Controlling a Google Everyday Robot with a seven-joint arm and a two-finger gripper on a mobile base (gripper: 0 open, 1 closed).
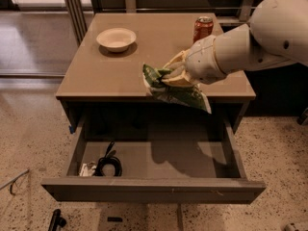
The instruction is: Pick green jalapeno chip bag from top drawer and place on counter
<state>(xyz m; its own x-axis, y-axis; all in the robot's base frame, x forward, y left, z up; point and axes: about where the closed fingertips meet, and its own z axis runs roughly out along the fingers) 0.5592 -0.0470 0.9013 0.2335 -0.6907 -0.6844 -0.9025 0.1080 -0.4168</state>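
Note:
My gripper (166, 77) is shut on the green jalapeno chip bag (179, 93) and holds it in the air above the front edge of the counter (96, 71). The bag hangs tilted, its lower end drooping to the right over the open top drawer (159, 158). The drawer is pulled far out below the counter. My white arm reaches in from the upper right.
A white bowl (116, 38) sits on the counter at the back left. An orange-red soda can (202, 28) stands at the back right. A coiled black cable (108, 163) and a small white item (86, 169) lie in the drawer's left front corner.

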